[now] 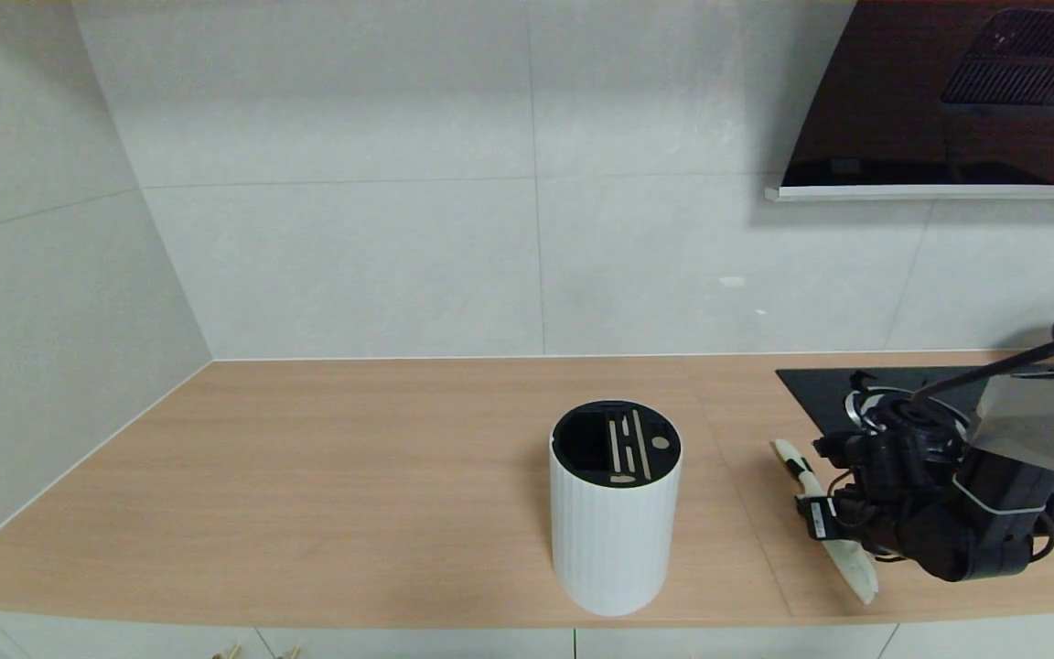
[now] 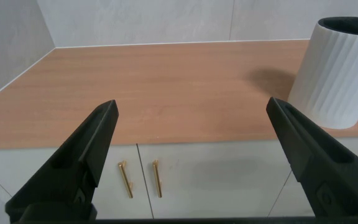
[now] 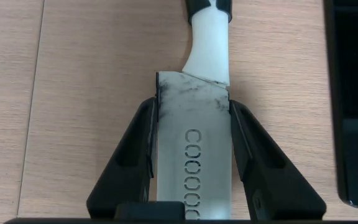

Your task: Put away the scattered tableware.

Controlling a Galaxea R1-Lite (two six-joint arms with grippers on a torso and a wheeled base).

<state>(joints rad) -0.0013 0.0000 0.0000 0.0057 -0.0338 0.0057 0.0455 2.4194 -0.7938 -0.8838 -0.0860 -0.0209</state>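
Observation:
A white knife [image 1: 850, 556] with a white and black handle lies at the right of the wooden counter [image 1: 353, 476], pointing toward the front edge. My right gripper [image 1: 833, 522] is over its middle. In the right wrist view both fingers press against the edges of the blade [image 3: 194, 143], so the right gripper [image 3: 191, 109] is shut on it. A white ribbed knife holder [image 1: 616, 522] with a black slotted top stands upright to the left of the knife. My left gripper [image 2: 192, 106] hangs open in front of the counter's edge, with the holder [image 2: 340, 74] off to one side.
A black cooktop [image 1: 820, 389] with a burner sits just behind the knife at the right. A dark range hood [image 1: 948, 101] hangs on the tiled wall above it. White cabinet doors with gold handles [image 2: 126, 180] are below the counter. The counter's left half is bare wood.

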